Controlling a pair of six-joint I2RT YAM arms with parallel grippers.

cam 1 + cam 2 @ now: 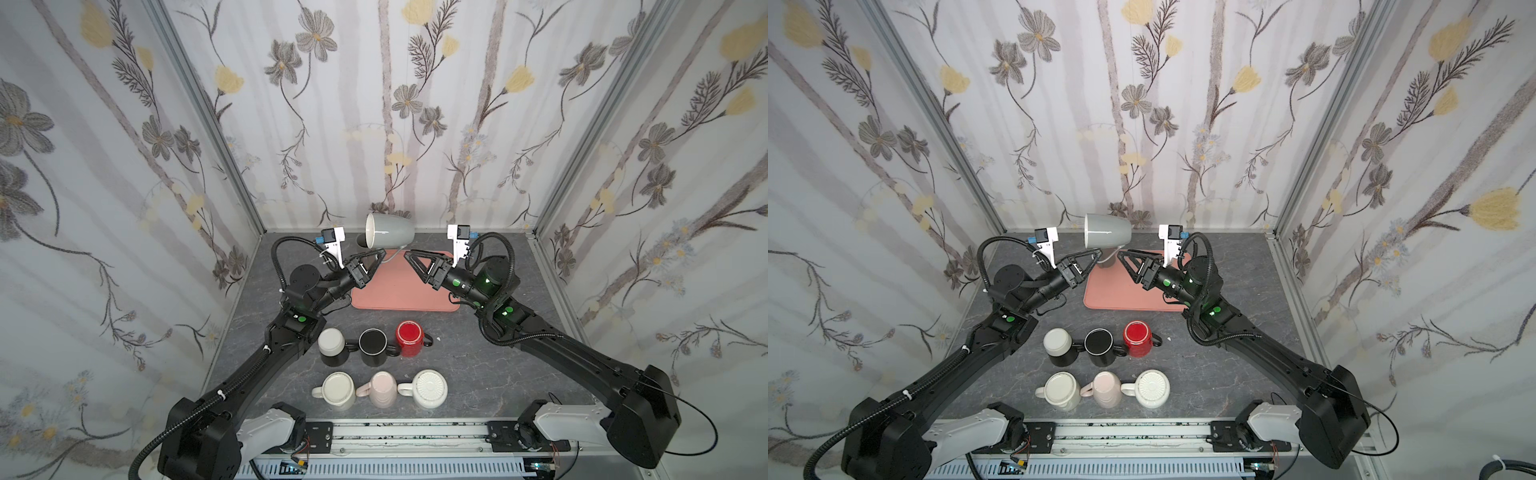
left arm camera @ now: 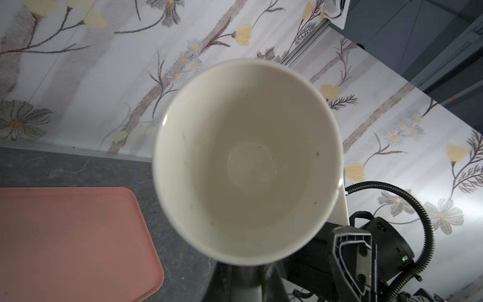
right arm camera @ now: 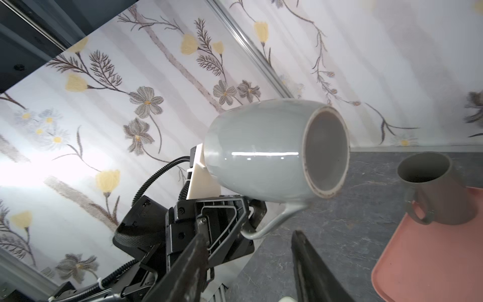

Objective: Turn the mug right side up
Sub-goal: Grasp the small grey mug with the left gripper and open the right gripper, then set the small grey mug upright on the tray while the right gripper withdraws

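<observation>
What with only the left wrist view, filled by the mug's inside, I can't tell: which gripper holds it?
Observer: The left gripper, shut on the handle.
Operator: Is the other one on it too?
Observer: No. The right gripper is open, apart from the mug.
Operator: Is the tray free for setting it down?
Observer: Not wholly. A dark mug stands upright at a far corner of the tray.
</observation>
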